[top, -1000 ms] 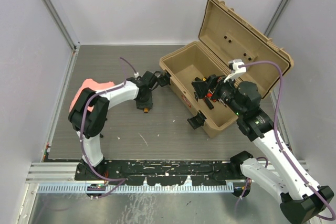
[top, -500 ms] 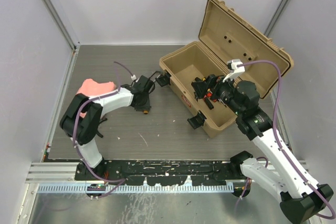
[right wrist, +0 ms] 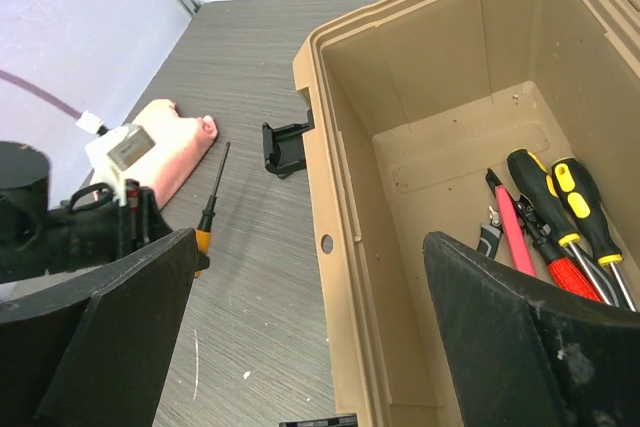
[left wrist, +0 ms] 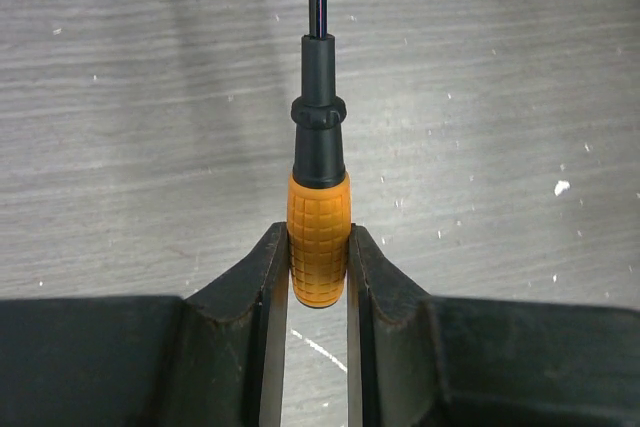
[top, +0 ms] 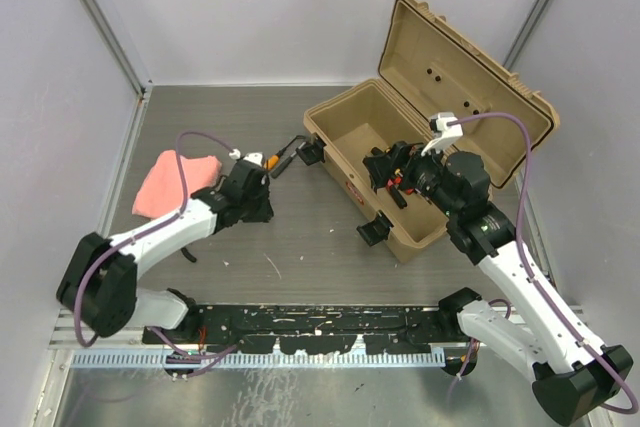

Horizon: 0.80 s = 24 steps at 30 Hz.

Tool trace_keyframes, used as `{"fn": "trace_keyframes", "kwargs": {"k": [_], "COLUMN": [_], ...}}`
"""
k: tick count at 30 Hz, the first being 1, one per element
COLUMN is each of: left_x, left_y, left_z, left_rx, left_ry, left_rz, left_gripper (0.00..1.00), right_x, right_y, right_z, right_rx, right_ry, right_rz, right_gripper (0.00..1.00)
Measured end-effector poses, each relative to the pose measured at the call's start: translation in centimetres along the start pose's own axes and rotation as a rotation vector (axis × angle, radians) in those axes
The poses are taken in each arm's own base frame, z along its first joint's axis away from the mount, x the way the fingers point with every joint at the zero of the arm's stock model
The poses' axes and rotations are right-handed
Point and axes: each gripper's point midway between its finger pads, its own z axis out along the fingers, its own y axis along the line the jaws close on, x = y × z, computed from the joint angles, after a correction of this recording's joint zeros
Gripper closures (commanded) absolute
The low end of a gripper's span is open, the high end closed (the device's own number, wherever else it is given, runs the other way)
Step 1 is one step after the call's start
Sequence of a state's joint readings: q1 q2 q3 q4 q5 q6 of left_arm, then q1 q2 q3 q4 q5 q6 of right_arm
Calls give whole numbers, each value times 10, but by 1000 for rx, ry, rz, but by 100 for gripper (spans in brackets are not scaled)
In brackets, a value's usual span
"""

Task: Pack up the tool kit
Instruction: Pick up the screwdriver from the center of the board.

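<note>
Our left tool [left wrist: 318, 247] is nearly closed, pinching the orange handle of a screwdriver [left wrist: 319, 147] just left of the case [top: 455, 57], shaft pointing to the back over the worktop [left wrist: 500, 67]. Our right tool [top: 383, 173] gapes wide, holding nothing, over the open case, where other screwdrivers [right wrist: 560, 207] lie on the floor inside.

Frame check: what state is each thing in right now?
case, open, lid tipped back
latch, undone
orange screwdriver, gripped by the handle
left gripper, shut on orange screwdriver
right gripper, open above the case
packed screwdrivers, lying in the case
pink cloth, lying loose, untouched
</note>
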State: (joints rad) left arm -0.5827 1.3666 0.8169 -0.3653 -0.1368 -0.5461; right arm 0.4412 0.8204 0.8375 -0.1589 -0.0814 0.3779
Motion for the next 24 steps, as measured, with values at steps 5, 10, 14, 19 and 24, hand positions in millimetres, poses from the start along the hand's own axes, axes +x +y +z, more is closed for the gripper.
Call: {"fn": "trace_keyframes", "kwargs": {"k": [5,10,14,19,24], "left_x": [11,5,-2,-9,-11], "left_y": [1,-9,-15,-22,-29], "left_z": [-25,-56,-82,-107,-123], "left_rx": [92,226,318,399,460], "left_ry": [-54,-165,-263,-341,-370], "left_rz": [2,-3,-6,10,12], "left_gripper": [100,100,100,100,100], "right_x": [-3,-10,-8,-5,-4], "right_y": [1,16,26,34,40], "right_z": [-3,-9,-9,-9,-8], "right_rx": [-7,-84,-149,-198,-235], "right_ry": [-12,-39,-40,-37,-45], "right_rz": [-18,-35,-38,-28,-6], "right_gripper": [0,0,0,0,0]}}
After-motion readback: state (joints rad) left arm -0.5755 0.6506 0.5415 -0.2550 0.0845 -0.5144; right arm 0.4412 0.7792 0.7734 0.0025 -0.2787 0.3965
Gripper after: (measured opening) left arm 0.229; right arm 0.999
